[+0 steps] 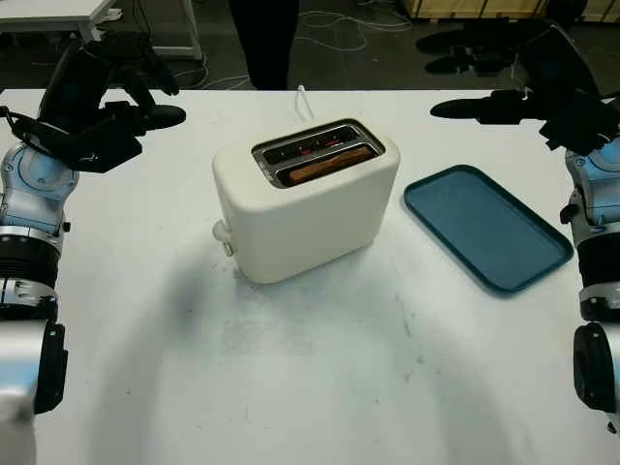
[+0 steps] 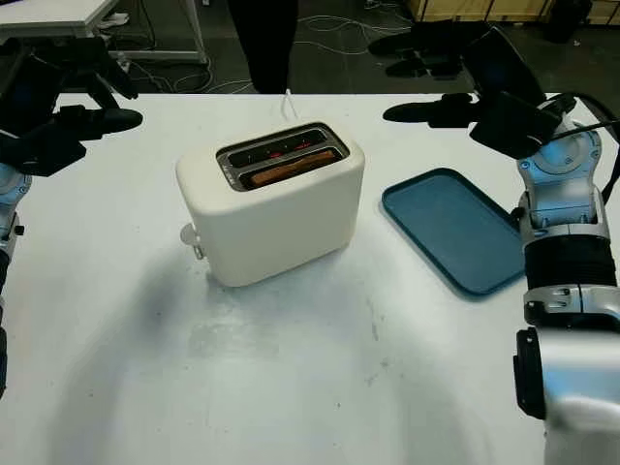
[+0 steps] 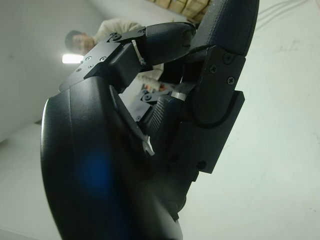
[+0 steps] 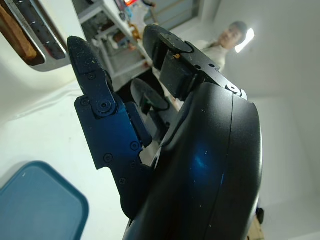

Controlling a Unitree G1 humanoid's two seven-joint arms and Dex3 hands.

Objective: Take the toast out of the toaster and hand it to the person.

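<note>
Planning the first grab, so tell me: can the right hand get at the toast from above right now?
Probably yes. The toast sits in the toaster's open near slot, nothing covers it, and the right hand is open, raised over the table beyond the tray.

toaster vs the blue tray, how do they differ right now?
The toaster is cream and boxy, standing tall; the tray is blue, flat and shallow. The toaster holds a slice of toast in its near slot; the tray holds nothing. The toaster sits mid-table; the tray lies beside it, toward the right hand, not touching. Both rest on the white table, angled to its edges, and neither hand touches them.
</note>
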